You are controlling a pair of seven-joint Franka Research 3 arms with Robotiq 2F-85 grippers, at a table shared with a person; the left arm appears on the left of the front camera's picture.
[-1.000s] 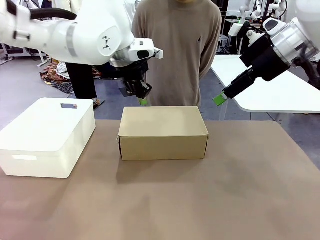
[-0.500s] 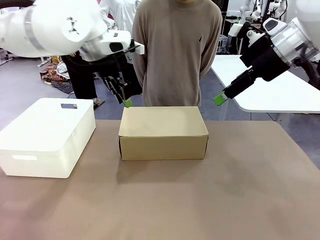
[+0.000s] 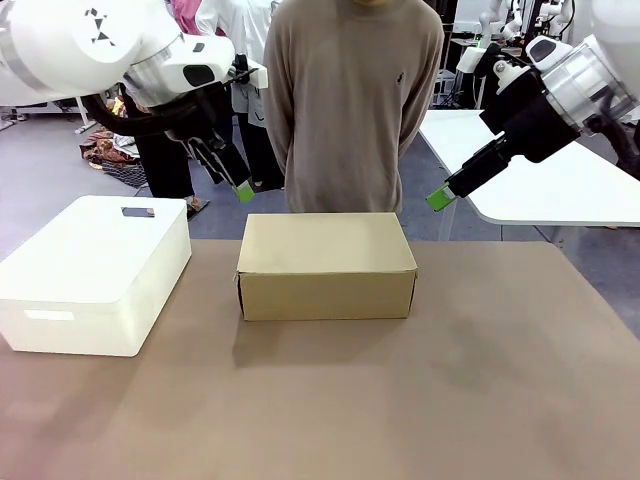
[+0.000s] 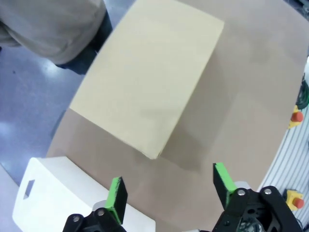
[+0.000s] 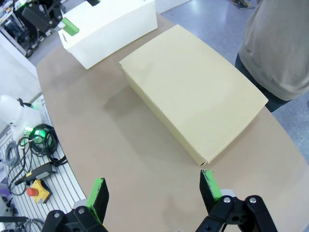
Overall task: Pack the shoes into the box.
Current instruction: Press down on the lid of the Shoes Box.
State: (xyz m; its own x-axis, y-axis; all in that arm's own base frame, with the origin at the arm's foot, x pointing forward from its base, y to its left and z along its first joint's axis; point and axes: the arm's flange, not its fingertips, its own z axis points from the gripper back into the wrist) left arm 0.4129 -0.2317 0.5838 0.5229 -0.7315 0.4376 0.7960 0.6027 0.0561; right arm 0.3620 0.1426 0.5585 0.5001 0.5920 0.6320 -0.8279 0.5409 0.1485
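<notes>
1. Surface: a brown table (image 3: pixel 420 400); a person (image 3: pixel 345 100) stands at its far edge, at 12 o'clock.
2. The box (image 3: pixel 326 262) is plain tan cardboard, lid shut, at table centre; a white plastic box (image 3: pixel 95 270) sits at its 9 o'clock.
3. Change: the left gripper (image 3: pixel 241 193) has retreated from the box's far edge toward 10 o'clock, its fingers now spread and empty.
4. The right gripper (image 5: pixel 154 191), spread and empty, hangs at 2 o'clock.
5. The box's long axis runs 9-to-3.

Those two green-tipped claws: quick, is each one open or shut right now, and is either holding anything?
Left gripper: open, holding nothing, raised above the table near the closed cardboard shoebox.
Right gripper: open, holding nothing.
</notes>
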